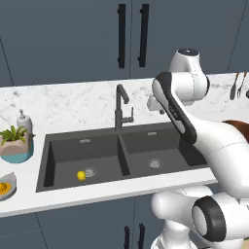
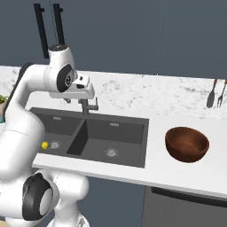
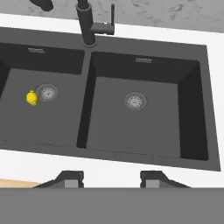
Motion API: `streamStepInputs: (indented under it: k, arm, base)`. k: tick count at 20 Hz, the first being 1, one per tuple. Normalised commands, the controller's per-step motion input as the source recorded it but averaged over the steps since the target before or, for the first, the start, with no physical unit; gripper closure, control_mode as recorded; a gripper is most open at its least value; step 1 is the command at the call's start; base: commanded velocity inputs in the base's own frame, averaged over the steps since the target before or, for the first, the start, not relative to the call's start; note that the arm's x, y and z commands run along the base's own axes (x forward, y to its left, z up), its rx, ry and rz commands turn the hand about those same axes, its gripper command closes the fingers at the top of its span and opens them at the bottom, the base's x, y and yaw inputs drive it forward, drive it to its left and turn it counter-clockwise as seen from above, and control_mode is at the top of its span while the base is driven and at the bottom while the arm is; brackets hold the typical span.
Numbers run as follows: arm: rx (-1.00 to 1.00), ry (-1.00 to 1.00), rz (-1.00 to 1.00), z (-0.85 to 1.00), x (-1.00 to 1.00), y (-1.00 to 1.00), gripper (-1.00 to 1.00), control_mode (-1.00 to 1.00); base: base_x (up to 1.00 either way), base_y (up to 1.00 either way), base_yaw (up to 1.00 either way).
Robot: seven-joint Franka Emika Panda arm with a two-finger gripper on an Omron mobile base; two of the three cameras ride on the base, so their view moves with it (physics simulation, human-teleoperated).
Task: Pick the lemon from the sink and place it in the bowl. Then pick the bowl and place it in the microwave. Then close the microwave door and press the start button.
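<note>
The small yellow lemon (image 1: pixel 81 175) (image 2: pixel 45 145) (image 3: pixel 32 98) lies on the floor of the left basin of the dark sink (image 1: pixel 68 155) (image 2: pixel 115 137) (image 3: pixel 131 127), right beside that basin's round drain. My gripper (image 3: pixel 111 178) hangs high over the sink near its front rim, open, with nothing between its fingertips (image 3: pixel 70 177). In the hand view the lemon is far off to the upper left of the fingers. The reddish-brown bowl (image 2: pixel 186 144) stands empty on the white counter to the right of the sink. The microwave and its door are out of view.
A dark gooseneck faucet (image 1: pixel 119 104) (image 3: pixel 87 22) rises behind the divider between the basins, close to my hand. A teal plant pot (image 1: pixel 15 141), a soap bottle (image 1: pixel 23 120) and a pale dish with sliced fruit (image 1: pixel 5 187) stand left of the sink. Utensils (image 2: pixel 215 93) hang at the back right.
</note>
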Motion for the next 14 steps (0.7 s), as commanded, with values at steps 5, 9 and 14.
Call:
streamStepInputs:
  k: [5,9,14]
  arm:
    - [-0.06,-0.14,0.00,0.00,-0.30,0.23,-1.00,-1.00]
    - [-0.28,-0.12,0.00,-0.15,-0.23,0.86,-1.00,-1.00]
    - [-0.09,0.15,-0.02,-0.39,0.15,1.00,-1.00,-1.00]
  base:
    - [0.00,0.00,0.00]
    - [0.00,0.00,0.00]
    - [0.00,0.00,0.00]
